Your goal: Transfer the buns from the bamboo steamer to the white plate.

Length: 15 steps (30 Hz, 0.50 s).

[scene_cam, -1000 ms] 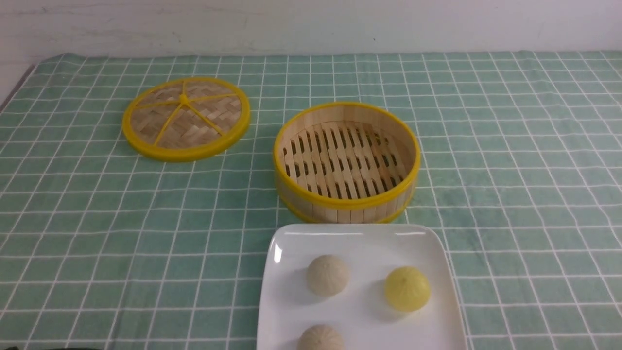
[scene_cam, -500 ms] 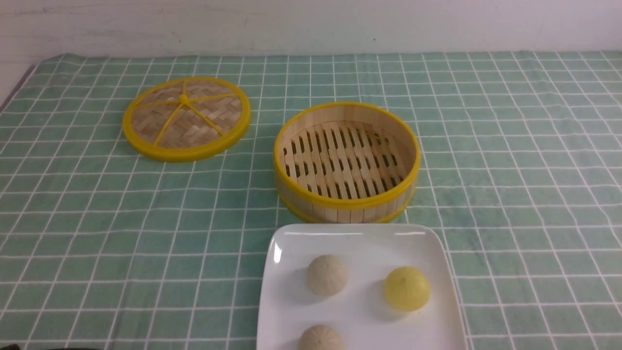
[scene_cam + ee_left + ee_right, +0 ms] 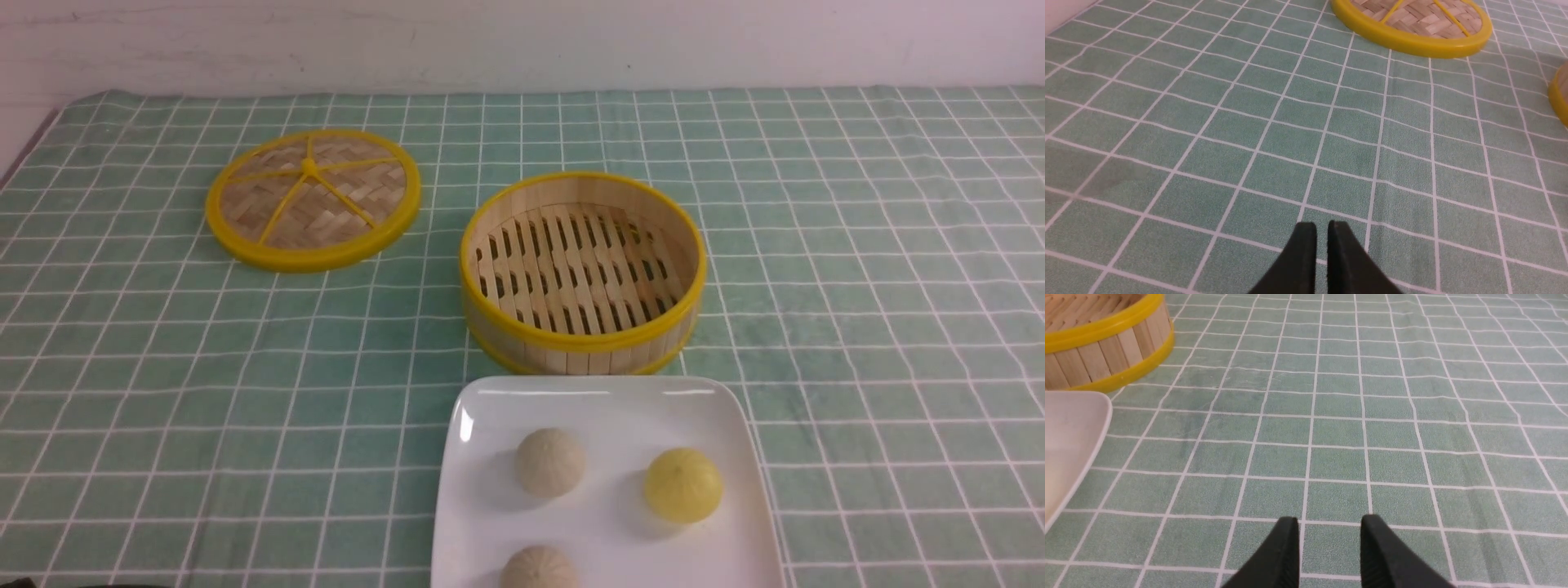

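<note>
Three buns [image 3: 549, 461] on white plate [image 3: 490, 506], well apart from fingers [image 3: 1306, 249].

Table w/ green white-grid cloth [image 3: 163, 392]. Lying directly on it: woven lid [image 3: 313, 198], left of ctr, ahead of the tools; bamboo steamer [image 3: 581, 273], ctr, ahead of them; white plate [image 3: 490, 523] just beside steamer, on near side.
</note>
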### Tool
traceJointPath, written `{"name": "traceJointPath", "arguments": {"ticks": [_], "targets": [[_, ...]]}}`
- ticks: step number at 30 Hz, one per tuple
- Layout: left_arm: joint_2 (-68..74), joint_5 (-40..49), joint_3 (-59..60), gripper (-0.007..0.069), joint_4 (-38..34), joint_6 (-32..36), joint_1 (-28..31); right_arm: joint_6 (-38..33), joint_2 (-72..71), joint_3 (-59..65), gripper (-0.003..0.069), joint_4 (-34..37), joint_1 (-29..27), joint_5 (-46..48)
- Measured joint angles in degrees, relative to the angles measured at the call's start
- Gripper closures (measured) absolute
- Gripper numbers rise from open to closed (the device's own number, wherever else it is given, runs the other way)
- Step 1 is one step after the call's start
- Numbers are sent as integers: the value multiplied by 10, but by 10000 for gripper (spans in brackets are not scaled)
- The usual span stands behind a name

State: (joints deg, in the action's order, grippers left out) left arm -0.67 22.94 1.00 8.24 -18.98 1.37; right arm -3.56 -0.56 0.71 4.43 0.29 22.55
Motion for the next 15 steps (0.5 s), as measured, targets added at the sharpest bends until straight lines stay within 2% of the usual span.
{"name": "traceJointPath", "arguments": {"ticks": [15], "targets": [[0, 0, 0, 543, 0, 0, 0, 0, 0, 0, 419, 0, 0, 0]]}}
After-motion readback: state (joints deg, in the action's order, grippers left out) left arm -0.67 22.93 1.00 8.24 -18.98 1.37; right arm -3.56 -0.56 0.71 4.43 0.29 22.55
